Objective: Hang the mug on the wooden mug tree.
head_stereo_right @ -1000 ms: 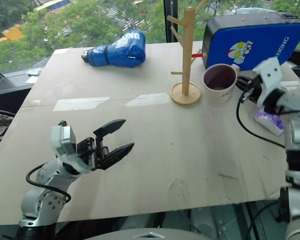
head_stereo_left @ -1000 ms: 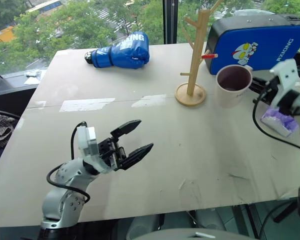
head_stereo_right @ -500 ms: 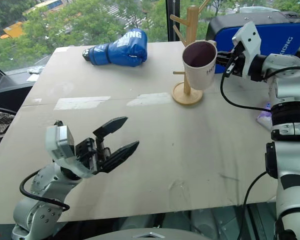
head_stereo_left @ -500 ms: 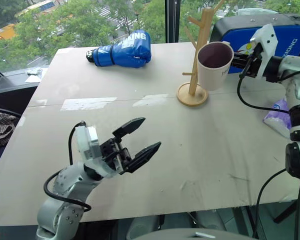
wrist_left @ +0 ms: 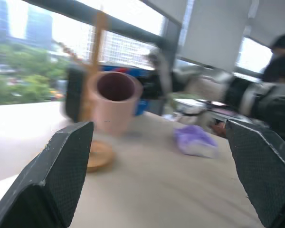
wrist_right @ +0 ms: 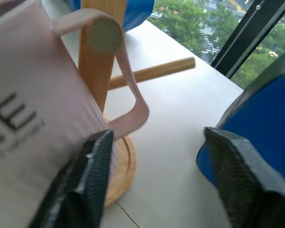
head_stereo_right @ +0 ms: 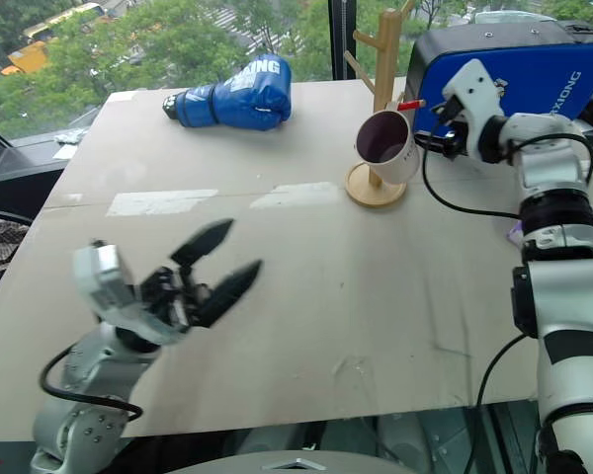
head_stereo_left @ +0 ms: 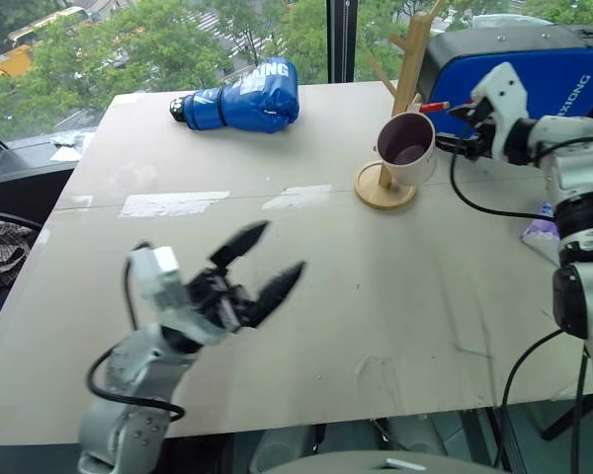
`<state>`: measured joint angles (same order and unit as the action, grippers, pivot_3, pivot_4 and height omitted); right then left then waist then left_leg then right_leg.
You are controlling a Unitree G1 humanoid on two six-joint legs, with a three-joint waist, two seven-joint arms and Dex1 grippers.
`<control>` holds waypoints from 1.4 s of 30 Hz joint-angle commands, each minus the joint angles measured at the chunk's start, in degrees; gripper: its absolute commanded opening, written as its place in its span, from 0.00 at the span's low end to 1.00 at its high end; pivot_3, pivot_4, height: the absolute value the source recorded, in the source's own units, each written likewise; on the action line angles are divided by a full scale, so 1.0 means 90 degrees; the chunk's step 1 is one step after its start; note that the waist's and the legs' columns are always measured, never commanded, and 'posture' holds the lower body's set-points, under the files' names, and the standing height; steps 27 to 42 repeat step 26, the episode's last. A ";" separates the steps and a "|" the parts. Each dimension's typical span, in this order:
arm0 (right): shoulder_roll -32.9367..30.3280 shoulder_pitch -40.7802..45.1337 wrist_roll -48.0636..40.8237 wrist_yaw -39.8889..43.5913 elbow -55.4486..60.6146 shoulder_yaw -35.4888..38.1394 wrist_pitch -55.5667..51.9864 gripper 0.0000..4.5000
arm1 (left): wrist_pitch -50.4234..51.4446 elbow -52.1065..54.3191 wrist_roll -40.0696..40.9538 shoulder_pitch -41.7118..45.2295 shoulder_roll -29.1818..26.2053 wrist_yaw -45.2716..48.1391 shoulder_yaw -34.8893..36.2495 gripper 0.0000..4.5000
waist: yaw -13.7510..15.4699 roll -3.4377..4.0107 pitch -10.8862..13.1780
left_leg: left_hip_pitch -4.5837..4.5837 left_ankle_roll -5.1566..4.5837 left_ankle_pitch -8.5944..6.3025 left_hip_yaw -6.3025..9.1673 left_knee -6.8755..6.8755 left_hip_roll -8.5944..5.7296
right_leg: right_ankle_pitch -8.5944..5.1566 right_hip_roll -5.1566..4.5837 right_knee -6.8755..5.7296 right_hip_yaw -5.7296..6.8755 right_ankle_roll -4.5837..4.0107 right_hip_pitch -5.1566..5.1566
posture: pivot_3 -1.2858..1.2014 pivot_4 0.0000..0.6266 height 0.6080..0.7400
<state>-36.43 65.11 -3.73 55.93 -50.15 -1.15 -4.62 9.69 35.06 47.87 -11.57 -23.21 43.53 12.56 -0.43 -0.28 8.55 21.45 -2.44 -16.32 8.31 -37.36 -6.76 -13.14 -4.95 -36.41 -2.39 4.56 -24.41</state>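
The white mug (head_stereo_left: 407,148), dark purple inside, hangs tilted against the post of the wooden mug tree (head_stereo_left: 408,69), just above the round base (head_stereo_left: 376,194). In the right wrist view its loop handle (wrist_right: 133,90) sits over the end of a peg (wrist_right: 103,34). My right gripper (head_stereo_left: 453,130) stands open just right of the mug, and both its fingers (wrist_right: 92,180) are off the handle. My left gripper (head_stereo_left: 277,249) hovers open and empty over the near left of the table; its wrist view shows the mug (wrist_left: 115,102) ahead.
A blue boxing glove (head_stereo_left: 242,99) lies at the far left of the table (head_stereo_left: 306,326). A blue case (head_stereo_left: 534,69) stands behind the tree, close to the red-tipped peg (head_stereo_left: 433,105). A purple-and-white bag (head_stereo_left: 539,235) lies at the right edge.
My right gripper lifted the mug from the table right of the tree, brought it to the post, and has now opened. The mug has dropped onto a peg.
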 commanded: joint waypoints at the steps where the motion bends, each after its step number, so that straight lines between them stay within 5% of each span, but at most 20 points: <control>1: -0.0454 -0.0600 -0.0469 0.0266 0.1226 0.0481 -0.0381 0.71 | -0.0311 -0.0279 0.0272 -0.0019 0.0047 0.0424 0.0310 1.00 | 0.0001 -0.0001 -0.0001 | 0.0018 0.0000 0.0000 0.0000 -0.0009 -0.0001 | 0.0001 -0.0002 0.0000 0.0000 0.0001 -0.0010 | 0.52 0.24 1.00; 12: -0.1172 -0.4409 -0.1822 0.0038 0.5358 0.2235 -0.1682 0.71 | -0.0370 -0.1023 0.0355 -0.0109 -0.0194 0.1542 0.0496 1.00 | 0.0007 0.0004 -0.0004 | 0.0034 -0.0001 0.0000 -0.0004 -0.0018 -0.0002 | 0.0001 -0.0003 -0.0028 -0.0005 0.0002 -0.0039 | 0.52 0.24 1.00; 23: -0.0666 -0.8288 -0.2146 -0.0317 0.7429 0.3194 -0.1701 0.71 | 0.0392 -0.1139 -0.0673 -0.0302 -0.0902 0.1038 0.0061 1.00 | 0.0098 0.0005 -0.0010 | 0.0017 -0.0002 0.0000 -0.0012 -0.0023 -0.0002 | 0.0002 -0.0001 -0.0040 -0.0016 0.0002 -0.0025 | 0.52 0.24 1.00; 42: -0.0529 -0.8654 -0.2119 -0.0504 0.7549 0.3226 -0.1619 0.71 | 0.0423 -0.1236 -0.0963 -0.0285 -0.1049 0.1081 -0.0024 1.00 | 0.0129 0.0006 -0.0011 | 0.0013 -0.0001 0.0000 -0.0013 -0.0023 -0.0002 | 0.0002 -0.0001 -0.0043 -0.0016 0.0002 -0.0024 | 0.52 0.24 1.00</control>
